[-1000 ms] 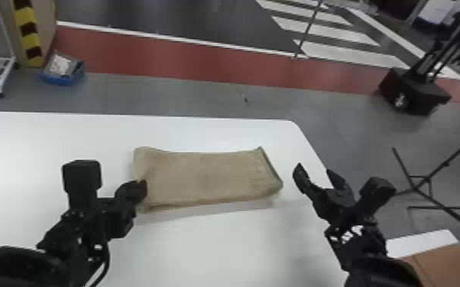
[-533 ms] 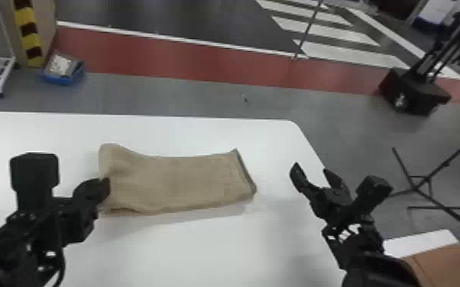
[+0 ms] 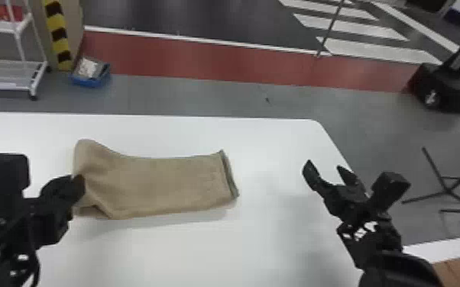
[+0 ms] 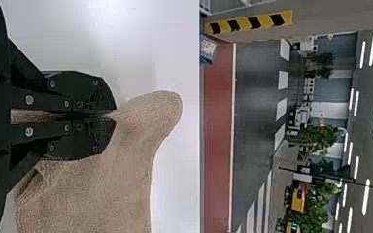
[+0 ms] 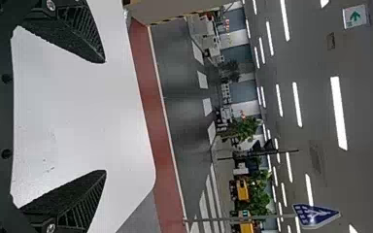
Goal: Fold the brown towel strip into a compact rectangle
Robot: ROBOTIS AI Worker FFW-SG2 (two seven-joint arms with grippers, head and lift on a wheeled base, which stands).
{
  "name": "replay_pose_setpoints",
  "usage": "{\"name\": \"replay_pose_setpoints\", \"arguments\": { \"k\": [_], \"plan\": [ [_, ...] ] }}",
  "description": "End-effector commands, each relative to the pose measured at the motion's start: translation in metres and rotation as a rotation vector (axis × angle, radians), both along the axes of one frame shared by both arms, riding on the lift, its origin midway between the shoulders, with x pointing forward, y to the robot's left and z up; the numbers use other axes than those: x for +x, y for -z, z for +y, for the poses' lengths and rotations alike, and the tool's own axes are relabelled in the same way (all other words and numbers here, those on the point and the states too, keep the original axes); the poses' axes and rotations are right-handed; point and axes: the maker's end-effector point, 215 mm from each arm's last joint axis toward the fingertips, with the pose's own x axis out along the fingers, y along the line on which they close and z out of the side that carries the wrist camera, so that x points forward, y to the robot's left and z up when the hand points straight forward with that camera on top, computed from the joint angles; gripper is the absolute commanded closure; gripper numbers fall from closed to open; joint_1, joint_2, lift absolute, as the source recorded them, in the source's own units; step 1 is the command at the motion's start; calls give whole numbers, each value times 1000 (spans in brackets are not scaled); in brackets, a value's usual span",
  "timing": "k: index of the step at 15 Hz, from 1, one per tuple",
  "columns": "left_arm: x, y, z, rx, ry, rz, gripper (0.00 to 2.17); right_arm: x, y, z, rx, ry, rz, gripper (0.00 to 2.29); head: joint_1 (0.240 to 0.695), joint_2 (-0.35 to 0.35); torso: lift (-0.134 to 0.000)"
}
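- My left hand (image 4: 112, 115) pinches the brown towel strip (image 3: 164, 183) near its left end, above the desk (image 3: 259, 248).
- My right hand (image 3: 325, 168) is spread, apart from the cloth's far end.
- With only one end pinched, I could drag the whole strip askew; a shallow pinch could slip and leave that end bunched.

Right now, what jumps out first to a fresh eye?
The brown towel strip on the white table, its left end pinched in the left end effector. Then the right end effector, wide open beyond the strip's right end, and the red floor band behind the table.
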Motion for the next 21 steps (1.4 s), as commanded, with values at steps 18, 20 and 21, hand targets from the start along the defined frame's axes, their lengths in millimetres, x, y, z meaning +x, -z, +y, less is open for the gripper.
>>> {"name": "replay_pose_setpoints", "arguments": {
  "k": [18,20,21],
  "plan": [
    [35,40,-42,66,96,-94,2088,15,43,160,98,-264,186,110,695,-172,-123],
    [34,46,-35,84,72,-90,2088,18,40,178,104,-305,198,218,695,-132,-123],
    [34,50,-35,83,71,-87,2088,19,41,189,107,-330,213,218,695,-119,-123]
  ]
}}
